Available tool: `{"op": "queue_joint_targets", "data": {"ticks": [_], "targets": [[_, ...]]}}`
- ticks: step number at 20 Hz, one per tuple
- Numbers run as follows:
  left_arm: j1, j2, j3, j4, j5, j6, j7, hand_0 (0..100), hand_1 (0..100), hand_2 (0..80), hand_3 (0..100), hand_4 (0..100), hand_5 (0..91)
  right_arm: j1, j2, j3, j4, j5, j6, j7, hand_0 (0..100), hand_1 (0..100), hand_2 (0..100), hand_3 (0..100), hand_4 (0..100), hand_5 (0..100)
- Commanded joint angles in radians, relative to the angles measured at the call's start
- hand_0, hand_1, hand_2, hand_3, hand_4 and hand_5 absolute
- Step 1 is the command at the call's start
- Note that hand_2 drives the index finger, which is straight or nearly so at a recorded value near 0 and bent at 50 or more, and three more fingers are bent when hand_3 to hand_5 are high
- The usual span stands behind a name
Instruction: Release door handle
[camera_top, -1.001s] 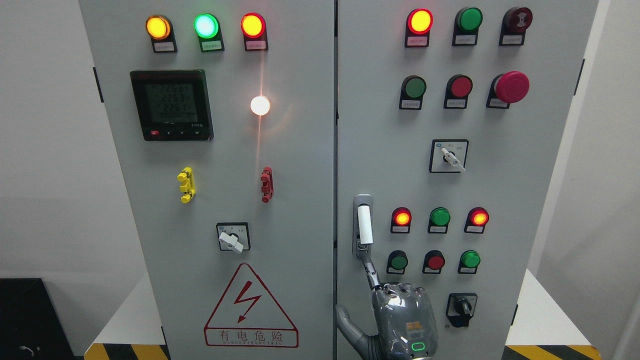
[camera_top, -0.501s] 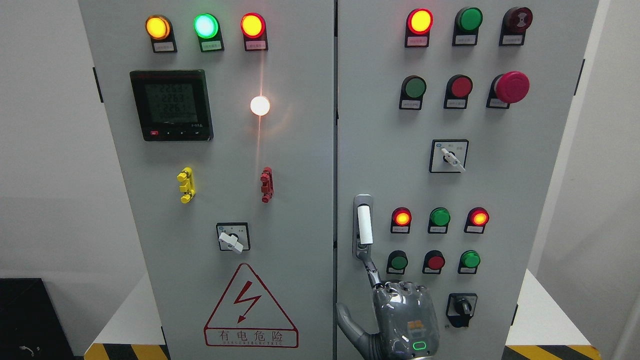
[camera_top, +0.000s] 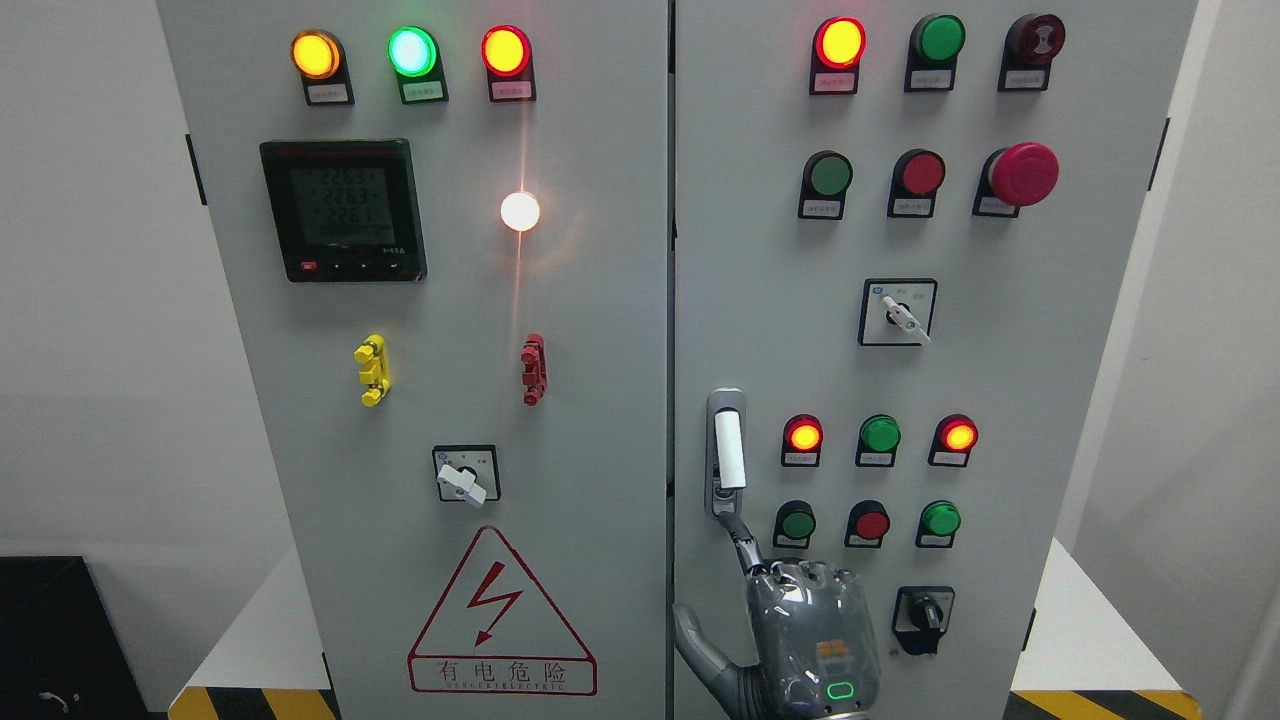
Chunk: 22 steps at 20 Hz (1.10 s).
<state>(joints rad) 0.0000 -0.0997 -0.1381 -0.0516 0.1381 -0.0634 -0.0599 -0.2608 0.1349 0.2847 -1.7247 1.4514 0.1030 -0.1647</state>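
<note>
1. The door handle (camera_top: 729, 452), a white vertical grip in a grey housing, sits low on the right cabinet door (camera_top: 930, 360), just right of the centre seam.
2. The right hand (camera_top: 800, 625) rises from the bottom edge, right of the middle, directly below the handle.
3. Its index finger (camera_top: 742, 540) stretches up to the housing's lower end; the other fingers are curled, grasping nothing.
4. A red-lit indicator lamp (camera_top: 804, 436) glows just right of the handle.

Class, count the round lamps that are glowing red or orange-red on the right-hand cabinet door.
3: one at the door's top left, two in the lower cluster, left and right. None appears hidden.
</note>
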Motion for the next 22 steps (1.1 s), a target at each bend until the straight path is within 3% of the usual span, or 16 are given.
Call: {"op": "queue_joint_targets", "data": {"ticks": [1,17,22], "targets": [[0.018,0.000,0.000,0.001,0.000,0.000,0.000,12,56,0.0,0,0,0.0,0.000,0.000,-0.002,-0.015,-0.002,-0.002,0.004,32,20,22,100,97,100],[0.018,0.000,0.000,-0.001,0.000,0.000,0.000,12,56,0.0,0,0,0.0,0.008,-0.001,-0.009,-0.062,-0.008,-0.012,0.011,38,25,22,90,90,100],[0.018,0.000,0.000,-0.001,0.000,0.000,0.000,12,56,0.0,0,0,0.0,0.023,-0.001,-0.012,-0.087,-0.009,-0.039,0.014,39,25,22,84,85,91]]}}
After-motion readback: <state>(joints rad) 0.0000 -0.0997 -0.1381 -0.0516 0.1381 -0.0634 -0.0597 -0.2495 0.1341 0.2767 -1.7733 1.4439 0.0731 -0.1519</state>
